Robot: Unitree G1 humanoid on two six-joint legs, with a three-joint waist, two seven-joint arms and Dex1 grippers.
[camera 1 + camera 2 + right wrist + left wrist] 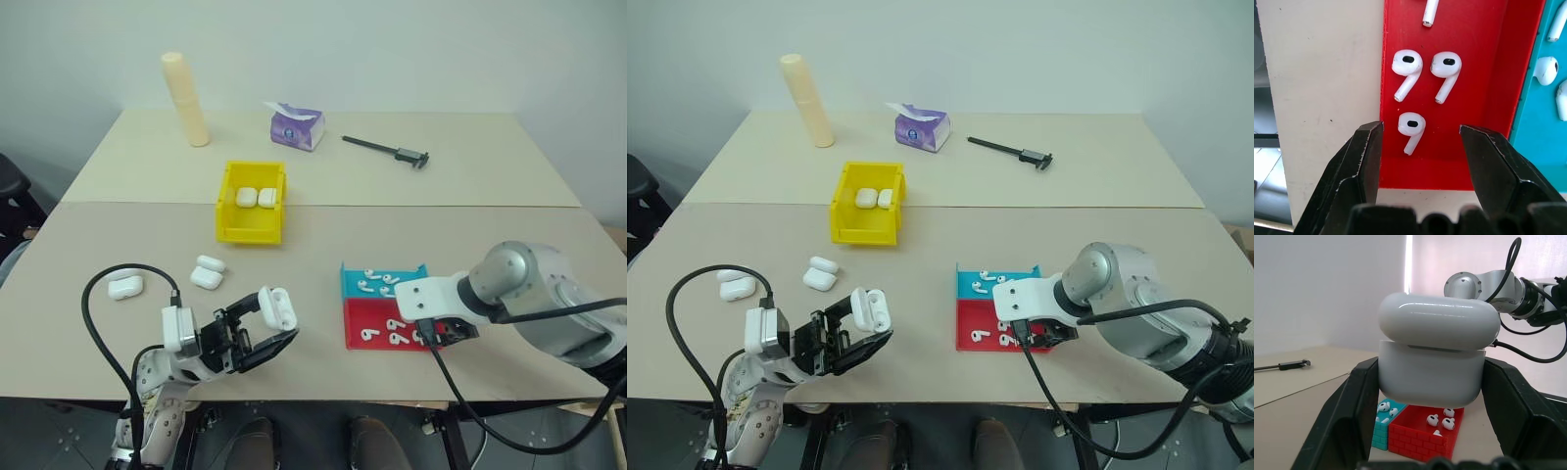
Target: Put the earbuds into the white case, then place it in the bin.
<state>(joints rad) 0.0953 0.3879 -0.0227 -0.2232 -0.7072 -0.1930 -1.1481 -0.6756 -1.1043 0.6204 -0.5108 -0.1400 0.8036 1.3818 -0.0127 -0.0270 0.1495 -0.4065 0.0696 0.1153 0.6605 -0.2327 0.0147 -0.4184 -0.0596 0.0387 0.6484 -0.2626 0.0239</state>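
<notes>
My left gripper (266,331) is shut on a white case (1436,352), held above the table's front edge with its lid ajar. My right gripper (1420,129) points down into the red tray (359,315) and is open. One earbud (1411,131) lies between its fingers, untouched, and two more earbuds (1425,73) lie just beyond. Several other earbuds lie in the teal tray (351,278). The yellow bin (247,233) stands at mid-table with two cases (256,197) in it.
Loose white cases lie on the table at the left (207,271) and further left (124,286). A black cable (103,277) loops over my left arm. A cream cylinder (185,99), a tissue pack (296,126) and a black tool (386,148) sit at the back.
</notes>
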